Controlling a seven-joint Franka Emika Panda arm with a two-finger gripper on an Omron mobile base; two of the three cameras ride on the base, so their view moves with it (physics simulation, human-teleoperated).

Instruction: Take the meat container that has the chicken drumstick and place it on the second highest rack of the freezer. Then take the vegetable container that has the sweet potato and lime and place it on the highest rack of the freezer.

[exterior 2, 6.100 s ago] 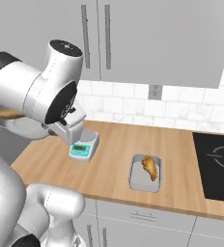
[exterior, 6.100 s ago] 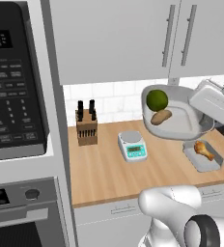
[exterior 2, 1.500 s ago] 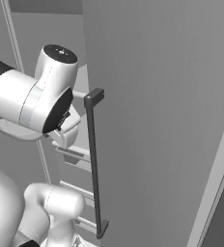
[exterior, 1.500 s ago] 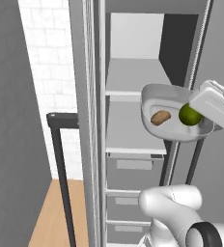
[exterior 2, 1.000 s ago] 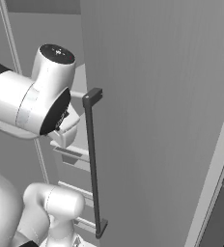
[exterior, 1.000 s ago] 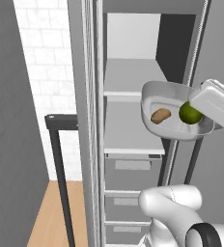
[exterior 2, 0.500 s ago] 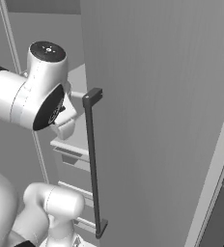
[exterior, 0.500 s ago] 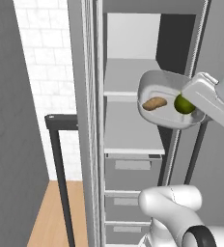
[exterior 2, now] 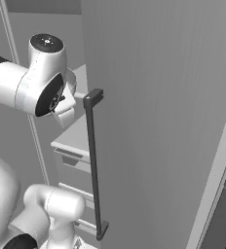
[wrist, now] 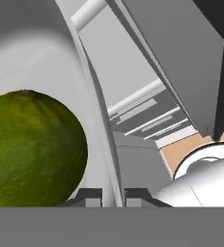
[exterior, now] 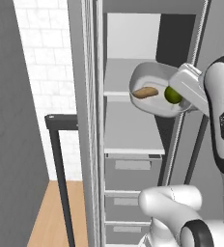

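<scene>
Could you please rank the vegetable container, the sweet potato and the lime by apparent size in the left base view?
1. vegetable container, clearly largest.
2. sweet potato.
3. lime, partly hidden, so its ranking against the sweet potato is unsure.

A rendered kitchen is being shown: an open freezer (exterior: 133, 125) with racks and drawers (exterior: 133, 166), white tiled wall (exterior: 41, 62), and wooden floor (exterior: 49, 217).

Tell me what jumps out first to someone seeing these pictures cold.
A white container held up in front of the open freezer, level with its upper shelves, with a lime and a sweet potato inside. In the hand view the lime looms large, and the fingers pinch the container's rim.
</scene>
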